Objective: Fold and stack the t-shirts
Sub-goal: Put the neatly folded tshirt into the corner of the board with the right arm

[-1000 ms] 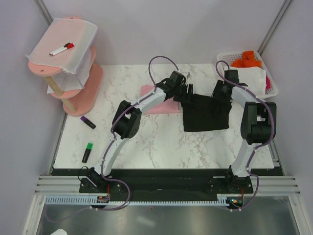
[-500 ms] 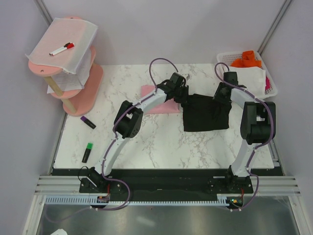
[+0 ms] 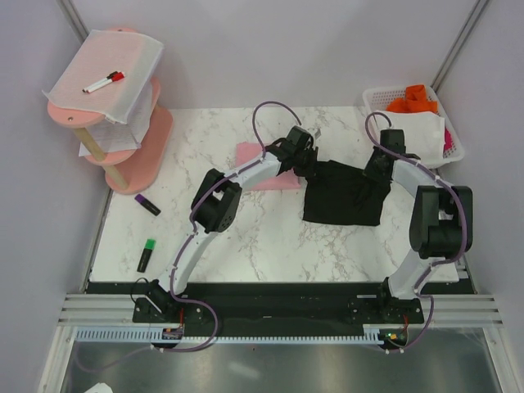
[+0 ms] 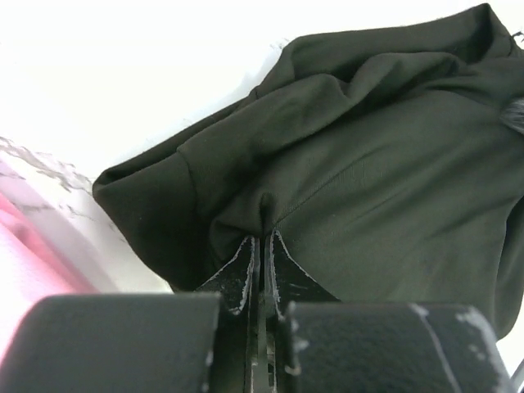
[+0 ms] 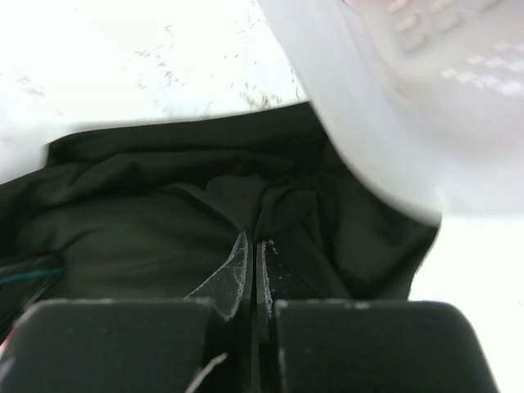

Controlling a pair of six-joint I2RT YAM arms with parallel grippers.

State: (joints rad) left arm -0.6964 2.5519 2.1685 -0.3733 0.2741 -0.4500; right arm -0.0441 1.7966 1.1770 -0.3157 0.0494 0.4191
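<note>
My left pincer [image 3: 310, 167] and right pincer [image 3: 378, 169] each pinch a far corner of the black shirt [image 3: 344, 196]. It lies wrinkly between them on the desk [image 3: 246, 237]. The pink shirt [image 3: 247, 153] lies beside my left pincer.

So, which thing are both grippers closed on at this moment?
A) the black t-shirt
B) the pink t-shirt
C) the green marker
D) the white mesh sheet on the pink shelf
A: in each wrist view the jaws meet on a pinched fold of the black t-shirt, the left gripper at its far left corner and the right gripper at its far right corner.
</note>
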